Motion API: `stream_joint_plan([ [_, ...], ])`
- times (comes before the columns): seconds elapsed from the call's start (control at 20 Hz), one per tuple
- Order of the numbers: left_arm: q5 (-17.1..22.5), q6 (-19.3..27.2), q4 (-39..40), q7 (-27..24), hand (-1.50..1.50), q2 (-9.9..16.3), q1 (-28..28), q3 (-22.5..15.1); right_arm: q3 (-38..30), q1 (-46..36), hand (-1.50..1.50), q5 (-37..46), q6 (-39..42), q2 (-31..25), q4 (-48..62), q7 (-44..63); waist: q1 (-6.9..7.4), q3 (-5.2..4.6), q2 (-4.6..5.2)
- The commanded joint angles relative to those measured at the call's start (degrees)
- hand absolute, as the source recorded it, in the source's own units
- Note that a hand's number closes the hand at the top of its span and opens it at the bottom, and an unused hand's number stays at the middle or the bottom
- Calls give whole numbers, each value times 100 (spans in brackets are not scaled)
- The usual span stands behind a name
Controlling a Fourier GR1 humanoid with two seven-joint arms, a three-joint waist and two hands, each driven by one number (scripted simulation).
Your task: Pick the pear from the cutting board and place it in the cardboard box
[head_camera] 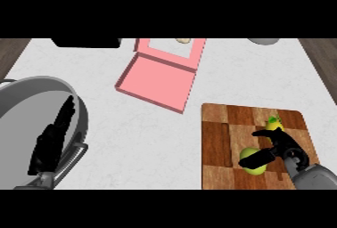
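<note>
Right robot hand [280,149] on cutting board [253,147], thumb and fingers curled partly round green pear [252,161], with a yellow-green item [273,122] just beside the fingertips; left robot hand [49,142] open, resting over grey pan [39,95] at left. Risk, judged: grip covers only part of pear, so could roll out on lift; long carry to pink cardboard box [161,73], well apart, could clip its raised flap. White marbled table [132,147], dark wood edges at both sides, dark object [85,42] and pale bowl [263,41] at far edge.

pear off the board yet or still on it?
Still on it. The pear lies on the cutting board, with the right hand curled round it; the pink box is apart, up left.
</note>
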Motion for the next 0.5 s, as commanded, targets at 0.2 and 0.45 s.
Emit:
stream_joint_plan([
  [0.2, 79, -203, 84, -202, 0, 102, 56, 166, 205, -269, 150, 771, 92, -170, 516, 743, 72, 130, 117],
  [0.45, -43, -212, -30, 15, 0, -15, -209, -69, 555, -1167, 150, 1424, 963, -803, 523, -1585, 424, 155, 213],
])
